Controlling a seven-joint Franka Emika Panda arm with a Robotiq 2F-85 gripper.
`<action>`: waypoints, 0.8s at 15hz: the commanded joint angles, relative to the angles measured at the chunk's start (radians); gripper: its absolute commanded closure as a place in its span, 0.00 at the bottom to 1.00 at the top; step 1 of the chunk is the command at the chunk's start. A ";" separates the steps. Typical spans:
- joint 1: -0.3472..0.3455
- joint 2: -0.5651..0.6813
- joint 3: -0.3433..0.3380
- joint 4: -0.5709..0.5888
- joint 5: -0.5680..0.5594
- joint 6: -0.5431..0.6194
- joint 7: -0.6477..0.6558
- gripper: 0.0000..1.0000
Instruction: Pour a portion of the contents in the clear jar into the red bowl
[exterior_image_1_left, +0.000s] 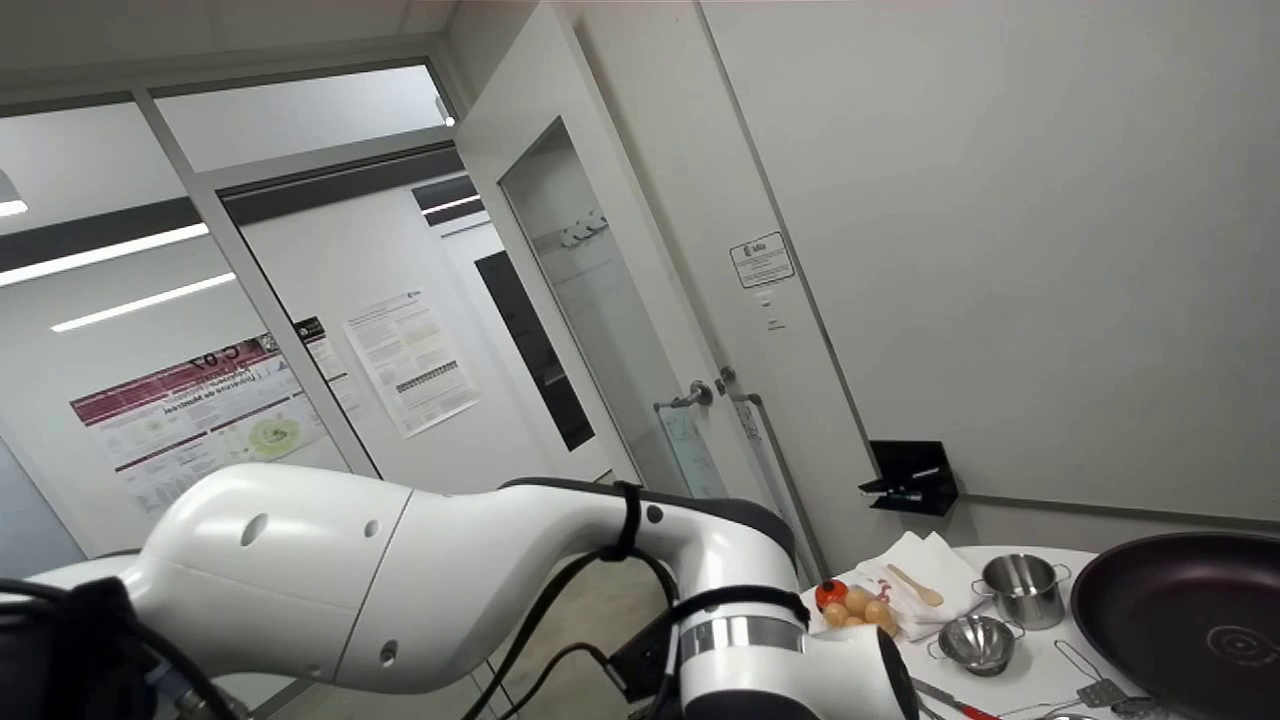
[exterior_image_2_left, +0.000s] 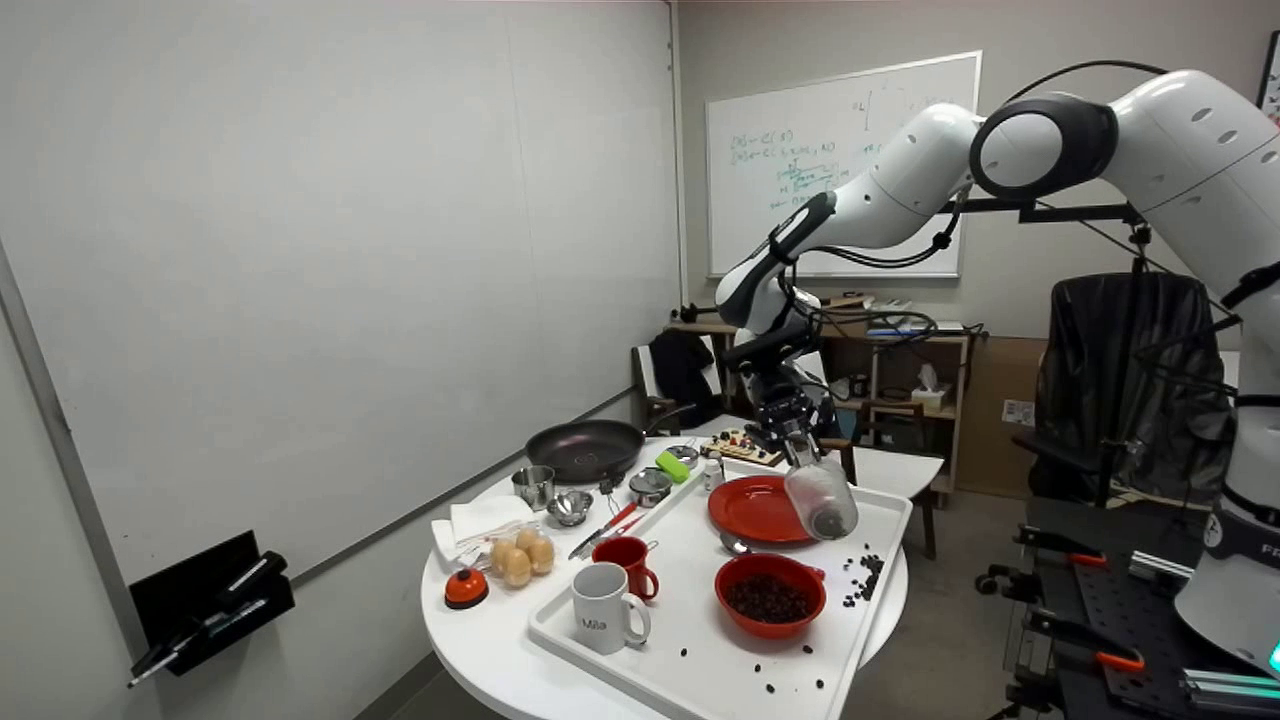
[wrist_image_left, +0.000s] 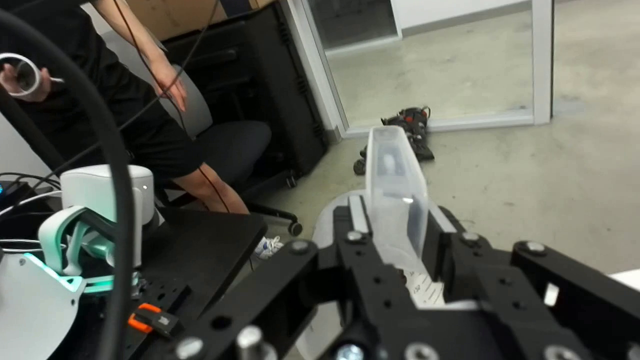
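My gripper (exterior_image_2_left: 799, 447) is shut on the handle of the clear jar (exterior_image_2_left: 812, 488) and holds it in the air, tilted, over the right side of the red plate. Some dark contents show at the jar's lower end. In the wrist view the translucent handle (wrist_image_left: 392, 175) sits between the two fingertips (wrist_image_left: 397, 217); much of the jar is hidden behind the fingers. The red bowl (exterior_image_2_left: 770, 629) stands on the white tray, nearer the camera than the jar, with many dark beans in it. In an exterior view the arm (exterior_image_1_left: 740, 640) shows, but gripper, jar and bowl are out of view.
The white tray (exterior_image_2_left: 700, 675) also holds the red plate (exterior_image_2_left: 745, 505), a red mug (exterior_image_2_left: 622, 560), a white mug (exterior_image_2_left: 598, 610) and a spoon (exterior_image_2_left: 735, 543). Loose beans (exterior_image_2_left: 868, 575) lie near its right edge. A dark pan (exterior_image_2_left: 585, 450) and steel bowls (exterior_image_2_left: 570, 508) stand beyond.
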 joint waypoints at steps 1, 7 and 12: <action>0.078 -0.038 0.005 0.025 -0.049 0.136 0.112 0.90; 0.169 -0.105 0.029 -0.012 -0.205 0.372 0.257 0.90; 0.196 -0.164 0.049 -0.061 -0.345 0.573 0.392 0.90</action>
